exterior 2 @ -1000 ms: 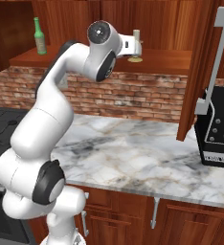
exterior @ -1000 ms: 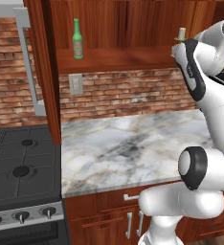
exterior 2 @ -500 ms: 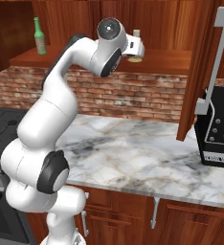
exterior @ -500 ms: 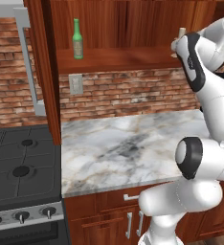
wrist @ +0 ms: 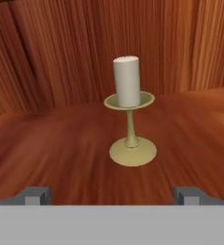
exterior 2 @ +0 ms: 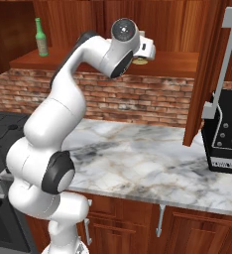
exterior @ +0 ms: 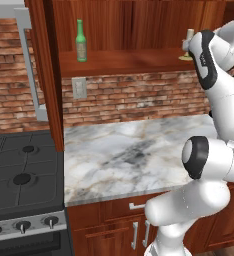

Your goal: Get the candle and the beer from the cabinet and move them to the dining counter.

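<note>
Green beer (exterior: 81, 40) stands at the left end of the cabinet (exterior: 134, 25) shelf in my left base view, the candle (exterior: 189, 45) near the right end, half behind my arm. From the right base view, the hand sits at the shelf front, covering most of the candle (exterior 2: 141, 61). Hand view: candle (wrist: 127, 81) upright mid-shelf, dead ahead between my wide-open gripper (wrist: 112, 195), not yet reached. I judge I'm approaching the candle; next I push forward, then close on the stem.
</note>
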Controlling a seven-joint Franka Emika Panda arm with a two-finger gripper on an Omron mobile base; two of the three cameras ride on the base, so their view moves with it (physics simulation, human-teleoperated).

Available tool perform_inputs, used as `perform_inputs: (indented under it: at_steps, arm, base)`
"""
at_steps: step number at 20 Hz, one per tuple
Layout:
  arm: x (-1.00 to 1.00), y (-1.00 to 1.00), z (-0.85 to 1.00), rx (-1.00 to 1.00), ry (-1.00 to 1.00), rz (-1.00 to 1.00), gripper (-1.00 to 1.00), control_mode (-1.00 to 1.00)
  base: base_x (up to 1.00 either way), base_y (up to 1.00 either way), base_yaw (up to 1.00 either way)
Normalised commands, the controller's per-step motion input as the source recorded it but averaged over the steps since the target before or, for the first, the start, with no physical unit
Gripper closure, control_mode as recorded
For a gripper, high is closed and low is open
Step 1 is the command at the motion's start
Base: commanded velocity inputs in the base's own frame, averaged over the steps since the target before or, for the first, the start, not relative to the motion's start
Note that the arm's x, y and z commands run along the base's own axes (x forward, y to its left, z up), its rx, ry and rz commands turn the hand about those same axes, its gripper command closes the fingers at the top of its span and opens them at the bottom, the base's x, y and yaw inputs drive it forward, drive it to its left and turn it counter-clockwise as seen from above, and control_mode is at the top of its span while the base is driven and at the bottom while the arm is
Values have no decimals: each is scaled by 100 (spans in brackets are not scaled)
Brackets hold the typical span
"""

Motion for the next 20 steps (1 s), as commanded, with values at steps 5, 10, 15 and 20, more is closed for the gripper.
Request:
perform_inputs:
  at_steps: [5,10,15,20]
  arm:
    - [10,4,0,0,-3,0,-100,-100]
    - [14,0,-6,0,-5,0,-100,-100]
    - [16,-1,-9,0,-3,0,-100,-100]
    - [15,0,-4,0,0,0,-100,-100]
  base:
    - [0,0,0]
    - [0,0,0]
    - [0,0,0]
    - [0,0,0]
